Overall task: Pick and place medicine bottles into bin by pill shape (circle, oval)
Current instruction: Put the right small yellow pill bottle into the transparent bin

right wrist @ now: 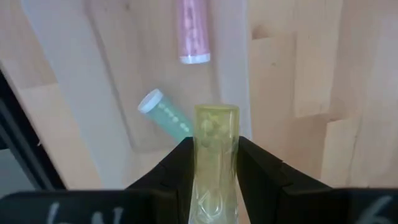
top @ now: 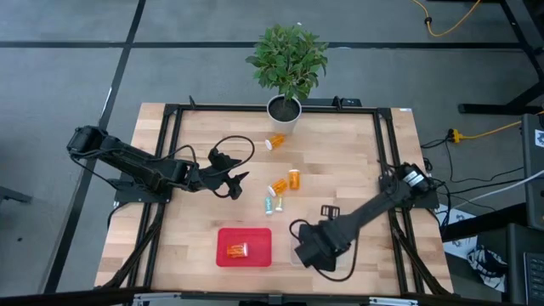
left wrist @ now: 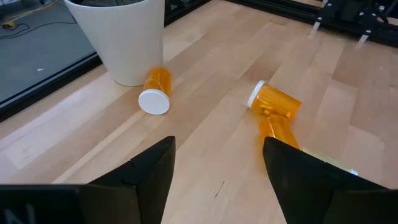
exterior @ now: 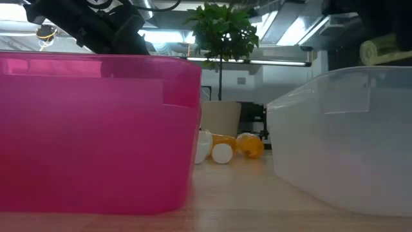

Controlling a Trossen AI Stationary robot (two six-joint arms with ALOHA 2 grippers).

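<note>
My right gripper [top: 308, 248] is shut on a yellow-green translucent bottle [right wrist: 216, 130] above the clear bin [exterior: 347, 142], which holds a pink bottle [right wrist: 193, 31] and a teal bottle [right wrist: 165, 117] lying on their sides. My left gripper [top: 238, 184] is open and empty, left of the loose bottles. Ahead of it lie orange bottles with white caps: one [left wrist: 155, 92] beside the plant pot, two [left wrist: 275, 102] close together. Small teal and green bottles [top: 272, 204] lie nearby. The pink bin [top: 244, 246] holds one orange bottle [top: 236, 250]. My right gripper pinches the yellow-green bottle's sides [right wrist: 214, 152] between its two fingers [right wrist: 177, 165]. The bottle lies level across the fingers, and its free end sticks out to one side. It is lifted clear over the clear bin.
A potted plant in a white pot [top: 285, 109] stands at the table's far edge. A black clip-like part [top: 330, 211] of my right arm shows right of the bottles. The two bins stand side by side at the near edge. Bare wood shows between the left gripper and the bottles.
</note>
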